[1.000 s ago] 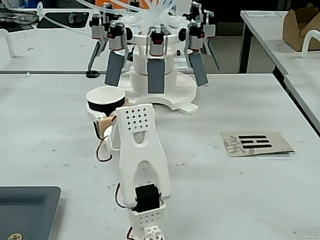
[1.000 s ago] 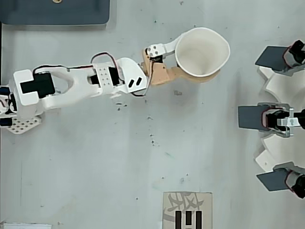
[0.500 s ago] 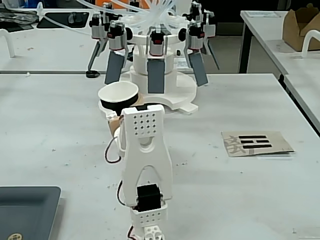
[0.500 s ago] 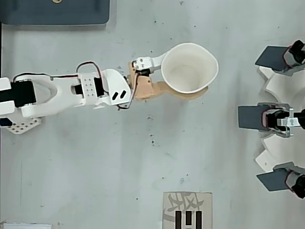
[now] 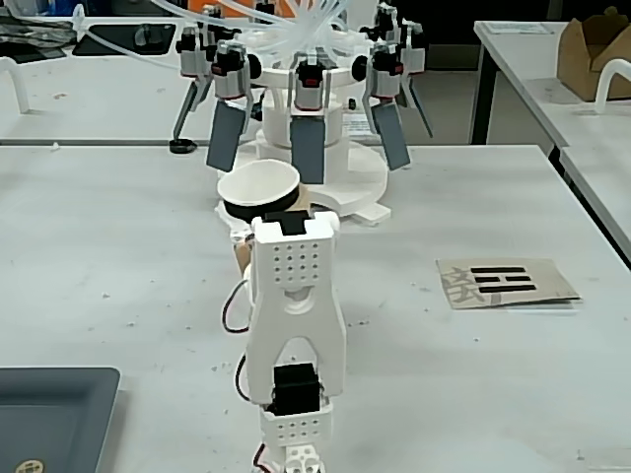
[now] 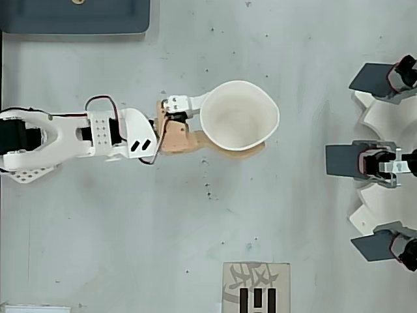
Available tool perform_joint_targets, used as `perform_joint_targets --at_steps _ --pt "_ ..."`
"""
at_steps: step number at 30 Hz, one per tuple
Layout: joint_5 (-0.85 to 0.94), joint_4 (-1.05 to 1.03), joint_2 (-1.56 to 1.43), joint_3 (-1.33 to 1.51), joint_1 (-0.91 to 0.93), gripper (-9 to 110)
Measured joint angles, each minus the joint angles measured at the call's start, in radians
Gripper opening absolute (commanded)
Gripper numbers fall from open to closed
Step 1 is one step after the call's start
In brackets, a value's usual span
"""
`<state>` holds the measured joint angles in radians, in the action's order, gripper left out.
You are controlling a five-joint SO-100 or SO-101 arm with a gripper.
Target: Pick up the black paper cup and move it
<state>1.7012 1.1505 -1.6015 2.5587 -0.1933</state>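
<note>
The black paper cup stands upright with its mouth up, showing a white inside and white rolled rim. In the fixed view only a band of the black wall of the cup shows below the rim. My gripper is shut on it: the white finger presses one side and the tan finger runs along the other, squeezing the rim out of round. In the fixed view my white arm hides most of the gripper. I cannot tell whether the cup is off the table.
A white device with several grey paddles stands just beyond the cup, at the right edge of the overhead view. A cardboard card with black marks lies on the table. A dark tray sits near my base.
</note>
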Motion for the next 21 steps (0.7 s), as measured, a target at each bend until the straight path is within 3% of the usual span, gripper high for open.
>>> perform_joint_targets --at_steps 21 --pt "-0.035 0.003 -0.041 0.018 0.11 8"
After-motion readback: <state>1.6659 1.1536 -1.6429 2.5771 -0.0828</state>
